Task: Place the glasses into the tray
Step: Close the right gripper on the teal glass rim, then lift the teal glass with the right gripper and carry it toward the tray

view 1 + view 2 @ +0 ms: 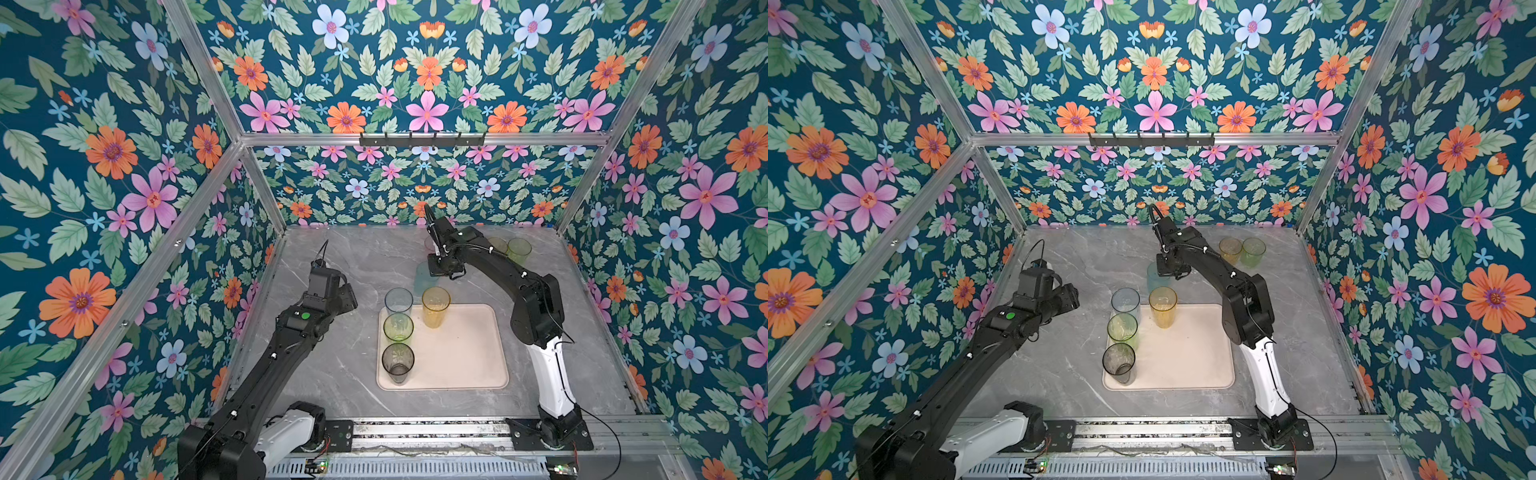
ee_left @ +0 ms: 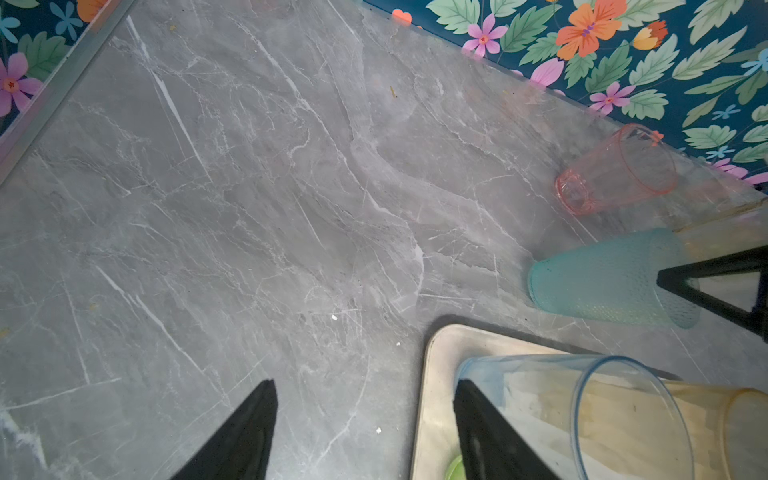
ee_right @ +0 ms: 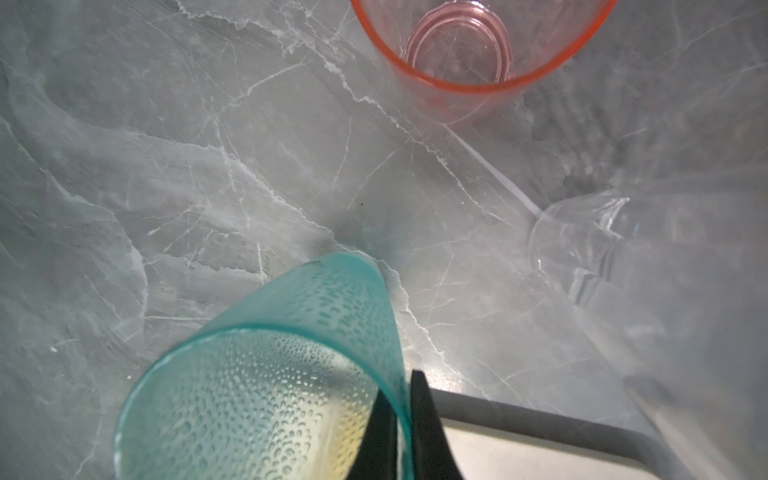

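Teal tumbler (image 3: 266,395) filled the near field of the right wrist view. Its rim wall was pinched between the closed jaws of the right gripper (image 3: 399,390), one finger inside and one outside. It sat just off the tray (image 1: 465,361), at the tray's 12 o'clock edge. Whether its base was clear of the table (image 1: 332,365) could not be determined.

Progress: four glasses stood on the tray.
- blue-grey tumbler (image 1: 398,301), 11 o'clock corner
- yellow-green tumbler (image 1: 398,328), 9 o'clock
- smoky tumbler (image 1: 397,361), 7 o'clock corner
- tall amber tumbler (image 1: 435,305), 12 o'clock

Outstanding, in my judgement, were five: the teal one in hand, and four on the table. These were the pink tumbler (image 3: 478,50) and clear tumbler (image 3: 582,245) beyond 12 o'clock, and the short amber tumbler (image 1: 1230,249) and short green tumbler (image 1: 1253,251) at 1 o'clock by the back wall. The task was under half complete.

View differences: the clear tumbler appeared only in the right wrist view, since the right arm covered it in both top views. The left wrist view showed the left gripper (image 2: 365,382) with jaws wide and empty, over bare table at the tray's 10 o'clock. Both top views hid those fingers beneath the wrist.
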### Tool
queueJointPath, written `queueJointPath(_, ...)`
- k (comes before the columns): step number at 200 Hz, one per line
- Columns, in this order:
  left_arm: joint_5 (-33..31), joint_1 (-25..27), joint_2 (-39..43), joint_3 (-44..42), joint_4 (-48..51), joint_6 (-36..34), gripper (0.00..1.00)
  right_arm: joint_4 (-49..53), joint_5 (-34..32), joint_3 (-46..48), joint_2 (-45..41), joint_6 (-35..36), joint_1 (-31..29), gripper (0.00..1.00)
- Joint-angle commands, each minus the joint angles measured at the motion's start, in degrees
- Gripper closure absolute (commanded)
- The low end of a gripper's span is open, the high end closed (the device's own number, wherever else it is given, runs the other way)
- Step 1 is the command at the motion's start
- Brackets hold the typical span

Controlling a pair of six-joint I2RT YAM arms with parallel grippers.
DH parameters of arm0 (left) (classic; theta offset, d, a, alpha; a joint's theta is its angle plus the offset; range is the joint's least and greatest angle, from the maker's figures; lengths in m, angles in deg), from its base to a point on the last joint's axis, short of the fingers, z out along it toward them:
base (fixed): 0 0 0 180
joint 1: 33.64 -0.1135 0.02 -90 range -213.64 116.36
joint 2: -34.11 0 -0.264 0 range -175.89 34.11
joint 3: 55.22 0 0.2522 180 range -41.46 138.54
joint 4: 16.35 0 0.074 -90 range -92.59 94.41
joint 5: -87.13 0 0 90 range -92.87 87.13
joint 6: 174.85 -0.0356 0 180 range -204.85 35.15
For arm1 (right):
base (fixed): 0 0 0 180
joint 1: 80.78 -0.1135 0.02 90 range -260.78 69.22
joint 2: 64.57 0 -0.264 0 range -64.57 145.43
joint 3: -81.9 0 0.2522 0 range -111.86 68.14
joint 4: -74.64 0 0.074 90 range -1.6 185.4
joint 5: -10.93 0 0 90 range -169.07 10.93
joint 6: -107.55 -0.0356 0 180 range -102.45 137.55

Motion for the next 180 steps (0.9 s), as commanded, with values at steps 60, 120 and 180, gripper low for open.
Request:
queueJointPath(60, 0.22, -0.1, 0.45, -0.22, -0.36, -0.11, 0.3, 4.18, -0.46, -3.01, -2.9, 1.11, -0.17, 1.0)
queueJointPath(120, 0.24, -0.11, 0.46, -0.23, -0.62, 0.06, 0.3, 6.49, -0.42, -4.14, -7.13, 1.7, -0.26, 1.0)
queueJointPath(180, 0.25, -0.03, 0.56, -0.58, -1.05, 0.4, 0.3, 9.08, -0.91, -4.13, -12.46, 2.32, -0.43, 1.0)
